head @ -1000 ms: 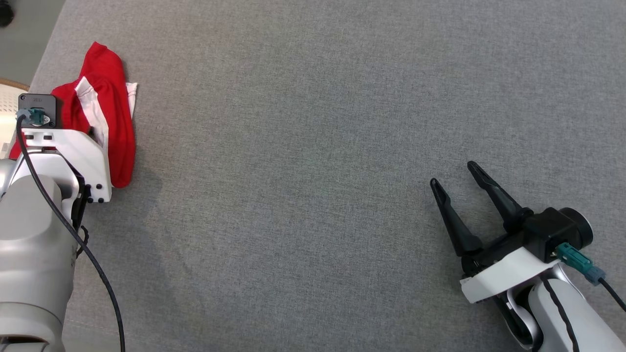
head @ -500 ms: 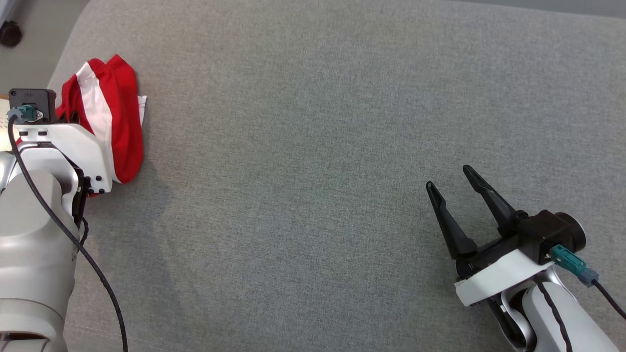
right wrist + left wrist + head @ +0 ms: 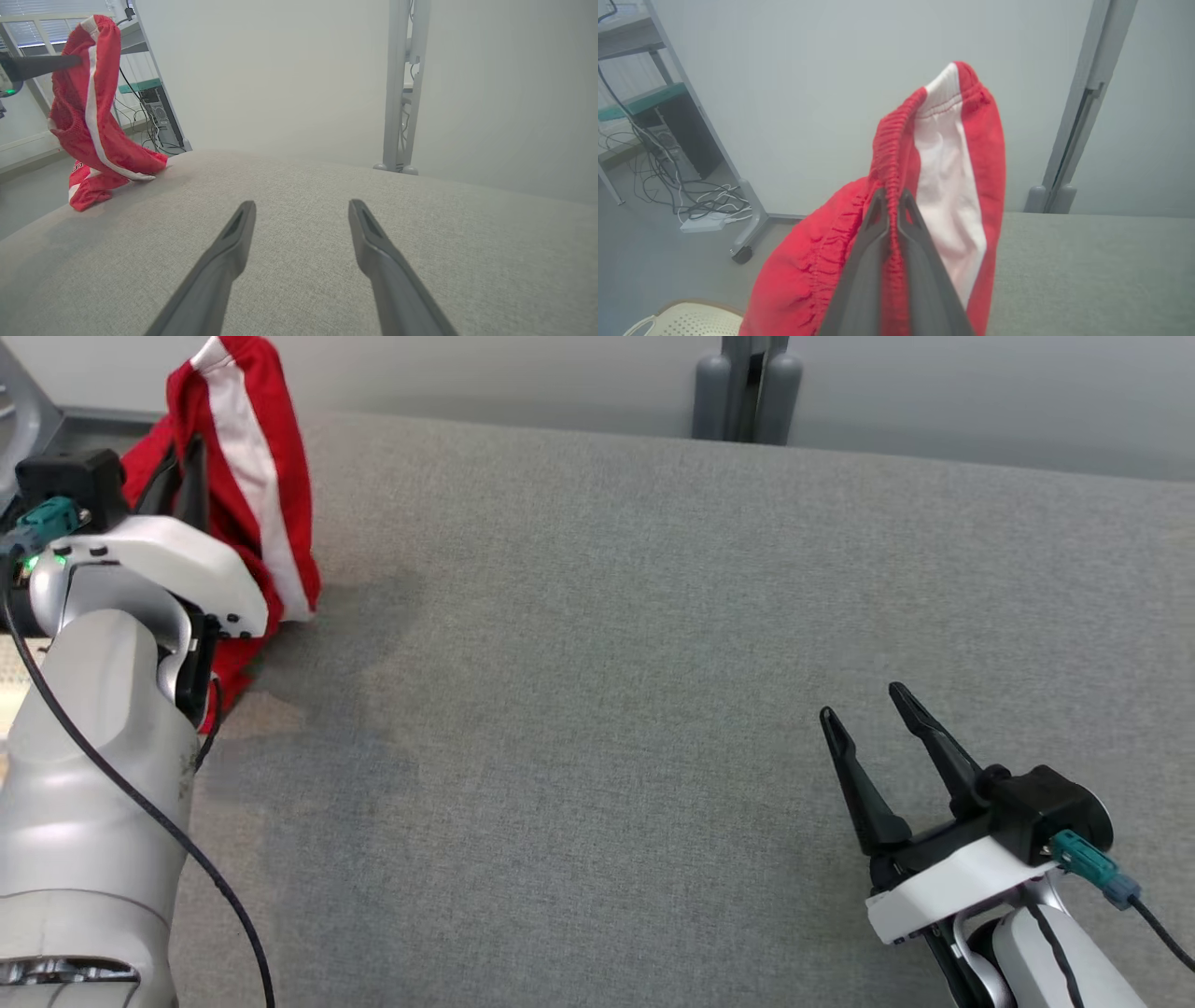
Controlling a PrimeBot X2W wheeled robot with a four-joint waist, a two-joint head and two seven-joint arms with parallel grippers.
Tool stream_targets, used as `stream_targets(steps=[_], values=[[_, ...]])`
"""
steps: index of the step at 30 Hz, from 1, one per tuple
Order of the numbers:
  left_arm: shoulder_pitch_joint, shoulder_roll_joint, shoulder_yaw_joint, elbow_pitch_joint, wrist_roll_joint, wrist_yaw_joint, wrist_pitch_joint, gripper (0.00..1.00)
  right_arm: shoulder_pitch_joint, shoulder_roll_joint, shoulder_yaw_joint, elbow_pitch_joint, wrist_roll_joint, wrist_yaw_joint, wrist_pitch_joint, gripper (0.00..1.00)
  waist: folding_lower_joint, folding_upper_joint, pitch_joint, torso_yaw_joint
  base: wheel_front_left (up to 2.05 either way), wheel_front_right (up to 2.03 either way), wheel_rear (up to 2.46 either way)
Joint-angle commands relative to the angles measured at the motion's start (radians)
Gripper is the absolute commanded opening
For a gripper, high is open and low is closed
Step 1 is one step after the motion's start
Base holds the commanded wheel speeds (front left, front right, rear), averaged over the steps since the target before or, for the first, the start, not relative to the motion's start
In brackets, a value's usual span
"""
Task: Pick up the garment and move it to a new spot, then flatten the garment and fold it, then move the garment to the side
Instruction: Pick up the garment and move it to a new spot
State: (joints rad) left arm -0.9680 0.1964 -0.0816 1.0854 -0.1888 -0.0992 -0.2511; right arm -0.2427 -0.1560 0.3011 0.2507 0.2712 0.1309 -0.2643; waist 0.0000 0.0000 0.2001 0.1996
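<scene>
The garment (image 3: 247,457) is a pair of red shorts with a white side stripe. My left gripper (image 3: 191,462) is shut on its elastic waistband at the far left. The left wrist view shows the waistband pinched between the two dark fingertips, with the garment (image 3: 952,154) rising above my left gripper (image 3: 892,198). Most of the garment (image 3: 91,116) hangs lifted in the air, and its lower end still rests on the grey surface. My right gripper (image 3: 864,714) stands open at the lower right, apart from the garment, and my right gripper (image 3: 301,210) holds nothing.
The grey fabric surface (image 3: 607,663) stretches wide between the two arms. Behind its far edge stand a pale wall and a grey post (image 3: 747,383). Off the left edge, a shelf frame with cables (image 3: 691,196) and a cream perforated basket (image 3: 686,319) sit on the floor.
My left gripper has shut on the waistband and lifted the garment up off the surface. The head camera has tilted up, bringing the wall into view. The right arm has risen a little.
</scene>
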Motion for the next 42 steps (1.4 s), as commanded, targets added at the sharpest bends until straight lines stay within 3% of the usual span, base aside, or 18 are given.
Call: stream_targets(steps=[1,9,18,24,36,42], values=[[0.01,-0.005,-0.003,-0.032,-0.014,-0.008,-0.008,0.0,0.015,0.0,-0.012,0.001,-0.007,0.0,-0.001,1.0,0.0,0.0,-0.045,-0.036,0.0,0.0,0.0],[0.082,-0.041,-0.076,-0.3,-0.046,-0.032,-0.013,0.0,0.048,0.014,-0.067,-0.009,-0.024,0.0,0.0,1.0,0.0,0.0,-0.125,-0.13,0.0,0.0,0.0],[0.13,-0.041,-0.314,-0.554,-0.18,-0.031,0.004,0.0,0.046,0.022,-0.109,-0.022,-0.043,0.0,0.0,1.0,0.0,0.0,-0.155,-0.255,0.0,0.0,0.0],[0.128,-0.038,-0.414,-0.666,-0.235,-0.031,0.027,0.0,0.032,0.031,-0.129,-0.032,-0.054,0.0,0.0,1.0,0.0,0.0,-0.148,-0.324,0.0,0.0,0.0],[0.053,-0.06,-0.559,-0.724,-0.274,-0.031,-0.009,0.0,-0.014,0.055,-0.142,-0.043,-0.045,0.0,0.0,1.0,0.0,0.0,-0.077,-0.455,0.0,0.0,0.0],[0.086,0.026,-0.588,-0.73,-0.233,-0.031,-0.013,0.0,-0.021,0.064,-0.143,-0.045,-0.045,0.0,0.0,1.0,0.0,0.0,-0.048,-0.465,0.0,0.0,0.0]])
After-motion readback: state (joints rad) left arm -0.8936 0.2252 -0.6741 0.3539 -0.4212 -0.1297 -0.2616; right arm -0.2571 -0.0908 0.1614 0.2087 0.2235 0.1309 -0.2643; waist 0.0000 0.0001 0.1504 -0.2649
